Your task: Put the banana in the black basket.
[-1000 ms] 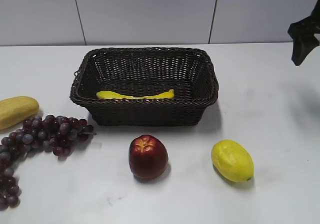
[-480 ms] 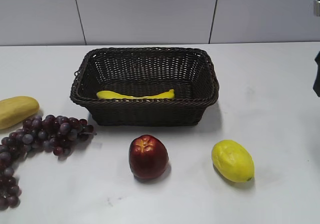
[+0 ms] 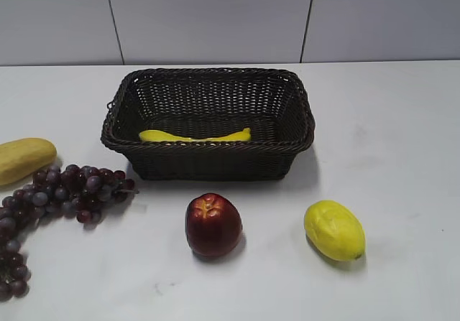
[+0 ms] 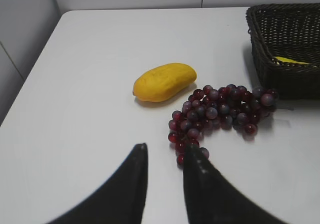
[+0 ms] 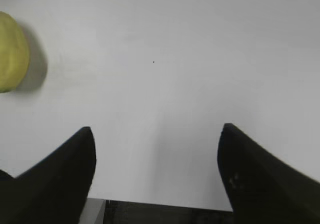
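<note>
1 banana (image 3: 194, 136) lies inside 1 black basket (image 3: 208, 163), along its front wall; the basket stands mid-table toward the rear edge. Near the front edge sit 1 red apple (image 3: 213, 225) and 1 lemon (image 3: 333, 230). By the left edge rest 1 pale-yellow fruit (image 3: 24, 159) and 1 grape bunch (image 3: 65, 195). The left gripper (image 4: 165, 156) shows a narrow gap, empty. The right gripper (image 5: 155, 144) is spread wide, empty.
</note>
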Available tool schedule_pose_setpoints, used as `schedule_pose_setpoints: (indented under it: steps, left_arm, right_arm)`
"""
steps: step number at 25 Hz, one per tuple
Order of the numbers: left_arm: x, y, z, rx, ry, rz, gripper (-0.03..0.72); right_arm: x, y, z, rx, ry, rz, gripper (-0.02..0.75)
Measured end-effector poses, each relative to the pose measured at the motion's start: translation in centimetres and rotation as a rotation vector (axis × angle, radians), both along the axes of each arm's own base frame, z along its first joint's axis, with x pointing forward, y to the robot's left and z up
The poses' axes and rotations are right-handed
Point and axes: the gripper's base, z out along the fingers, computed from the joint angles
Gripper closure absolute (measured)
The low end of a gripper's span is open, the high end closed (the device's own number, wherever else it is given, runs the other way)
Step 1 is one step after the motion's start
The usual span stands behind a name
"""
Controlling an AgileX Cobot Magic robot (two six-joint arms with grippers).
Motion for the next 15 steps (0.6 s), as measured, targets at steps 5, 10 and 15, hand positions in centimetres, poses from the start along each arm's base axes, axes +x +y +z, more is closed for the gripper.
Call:
schedule_pose_setpoints:
  steps: [5, 10, 15]
  left_arm:
    - [0.0, 0.0, 0.0, 0.0, 0.0, 0.0, 0.449]
    - [0.0, 0.0, 0.0, 0.0, 0.0, 0.0, 0.449]
    - [0.0, 0.0, 0.0, 0.0, 0.0, 0.0, 0.449]
  right_arm:
    - [-3.6, -0.2, -1.2, 0.002, -0.033, 0.0, 0.164]
    - [-6.4, -0.4, -1.1, 0.006, -0.094, 0.001, 0.164]
    - [-9.1, -0.5, -0.5, 0.018, -0.149, 0.003, 0.164]
